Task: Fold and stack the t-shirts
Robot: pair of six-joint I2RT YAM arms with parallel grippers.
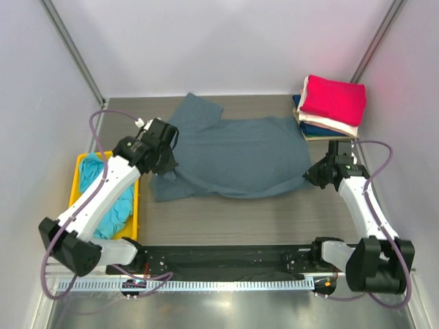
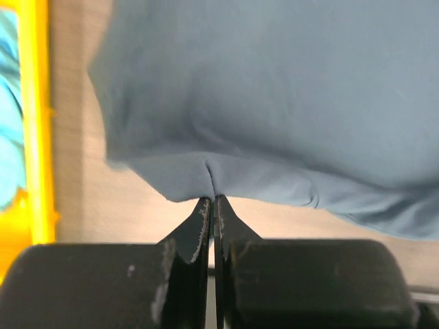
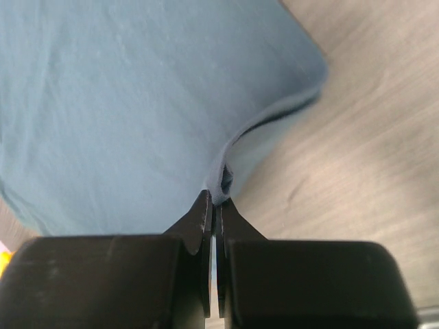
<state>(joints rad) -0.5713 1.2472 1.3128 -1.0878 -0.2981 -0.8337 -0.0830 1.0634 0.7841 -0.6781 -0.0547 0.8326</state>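
A large slate grey-blue t-shirt point(image 1: 236, 156) lies spread across the middle of the table. My left gripper point(image 1: 167, 171) is shut on its left edge point(image 2: 212, 179). My right gripper point(image 1: 310, 177) is shut on its right corner point(image 3: 221, 184), where the cloth bunches between the fingertips. A bright teal t-shirt point(image 1: 123, 205) lies in the yellow bin point(image 1: 134, 212) at the left, partly under my left arm. A folded stack stands at the back right, with the crimson t-shirt point(image 1: 335, 97) on top, a cream one point(image 1: 329, 123) under it and a navy one point(image 1: 317, 130) below.
The yellow bin's rim shows at the left of the left wrist view point(image 2: 36, 123). Grey side walls close in the table on both sides and at the back. Bare wood table point(image 1: 233, 219) lies in front of the shirt.
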